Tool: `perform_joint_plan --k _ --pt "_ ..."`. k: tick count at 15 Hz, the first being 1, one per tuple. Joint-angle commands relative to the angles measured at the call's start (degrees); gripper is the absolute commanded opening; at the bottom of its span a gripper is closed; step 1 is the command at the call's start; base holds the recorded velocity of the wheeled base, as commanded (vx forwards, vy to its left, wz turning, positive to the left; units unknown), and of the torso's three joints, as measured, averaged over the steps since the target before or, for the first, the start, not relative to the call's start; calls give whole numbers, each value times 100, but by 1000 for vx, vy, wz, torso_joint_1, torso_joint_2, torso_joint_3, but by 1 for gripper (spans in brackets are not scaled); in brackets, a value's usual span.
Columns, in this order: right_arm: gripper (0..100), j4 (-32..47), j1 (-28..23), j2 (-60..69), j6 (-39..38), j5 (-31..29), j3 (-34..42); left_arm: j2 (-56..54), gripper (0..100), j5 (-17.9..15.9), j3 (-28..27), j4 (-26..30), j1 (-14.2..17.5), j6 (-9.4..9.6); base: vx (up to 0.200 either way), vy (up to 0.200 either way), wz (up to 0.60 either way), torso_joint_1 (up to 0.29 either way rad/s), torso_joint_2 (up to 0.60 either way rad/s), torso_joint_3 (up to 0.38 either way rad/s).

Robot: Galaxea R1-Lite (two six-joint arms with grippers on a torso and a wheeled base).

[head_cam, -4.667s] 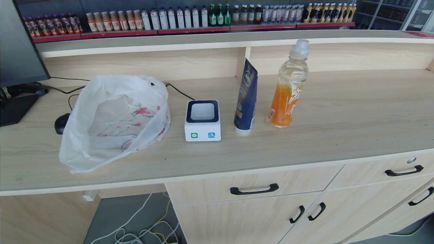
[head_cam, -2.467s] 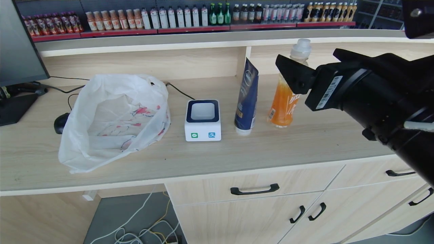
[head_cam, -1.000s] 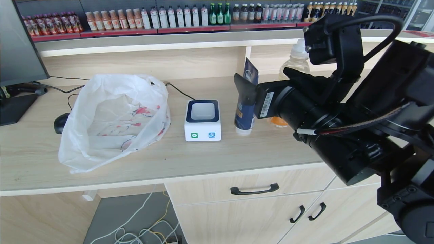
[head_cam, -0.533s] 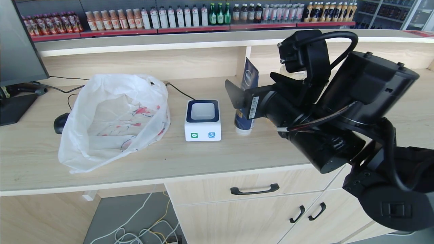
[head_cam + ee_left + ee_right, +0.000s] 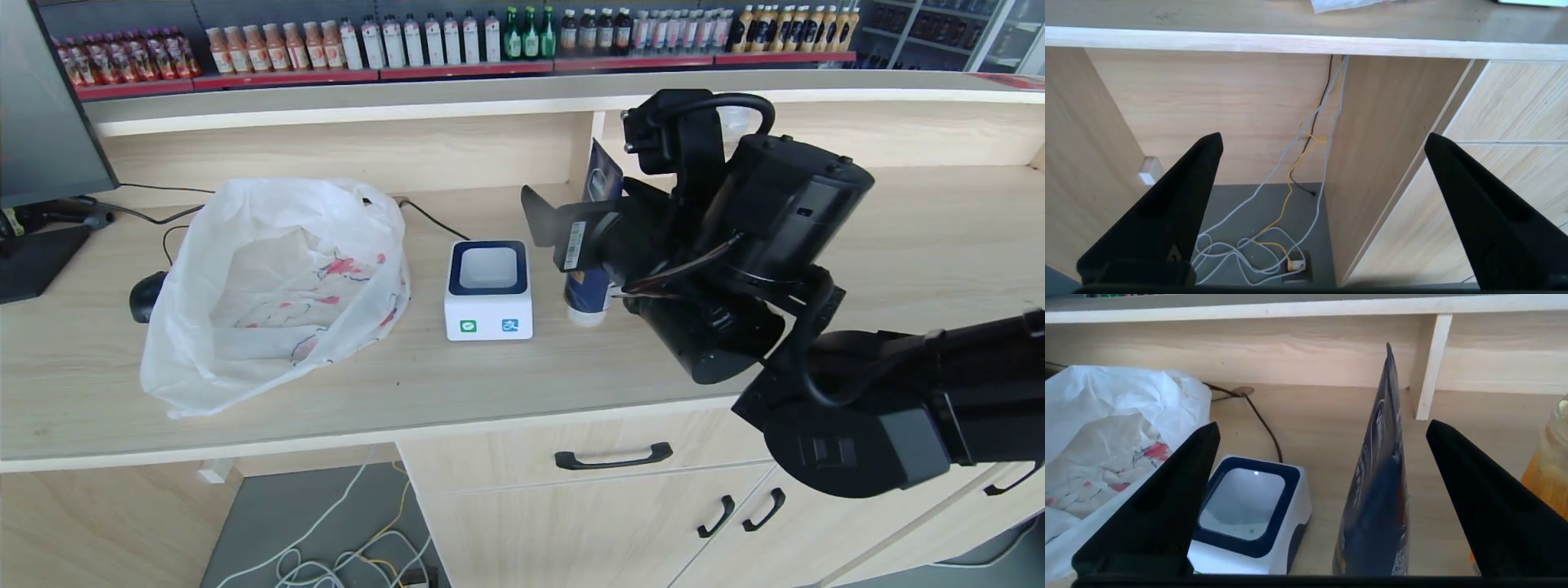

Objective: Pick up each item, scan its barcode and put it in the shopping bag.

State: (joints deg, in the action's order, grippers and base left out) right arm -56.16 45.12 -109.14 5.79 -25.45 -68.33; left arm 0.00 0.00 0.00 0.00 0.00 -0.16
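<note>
Right claw (image 5: 1321, 433) nearer, tube (image 5: 1376, 486) upright (cap down)

The dark blue tube (image 5: 581, 292) is standing cap-down just right of the white scanner (image 5: 488, 287), the orange bottle (image 5: 1550, 469) farther right; the white shopping bag (image 5: 273, 286) is sitting open to the scanner's left.

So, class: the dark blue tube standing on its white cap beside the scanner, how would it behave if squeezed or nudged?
The tube is tall on a small cap, so a sideways nudge would probably tip it. Its body tapers to a flat crimped top, suggesting soft walls that likely give under a squeeze.
</note>
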Motion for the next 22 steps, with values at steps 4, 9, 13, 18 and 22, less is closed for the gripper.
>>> perform_joint_plan --k 4,9,13,18,22 --pt "100 -9 -91 -160 -60 -3 -49 0 100 0 0 0 0 -2 0 0 0 0 0 0" --pt "100 -9 -188 -274 -113 -3 -49 0 100 0 0 0 0 -2 0 0 0 0 0 0" --pt "100 -9 -249 -327 -315 -21 -23 0 100 0 0 0 0 -2 0 0 0 0 0 0" --pt "100 -9 -275 -520 -307 -3 -23 0 100 0 0 0 0 -2 0 0 0 0 0 0" --pt "100 -176 -302 -643 -289 -3 -5 0 100 0 0 0 0 -2 0 0 0 0 0 0"
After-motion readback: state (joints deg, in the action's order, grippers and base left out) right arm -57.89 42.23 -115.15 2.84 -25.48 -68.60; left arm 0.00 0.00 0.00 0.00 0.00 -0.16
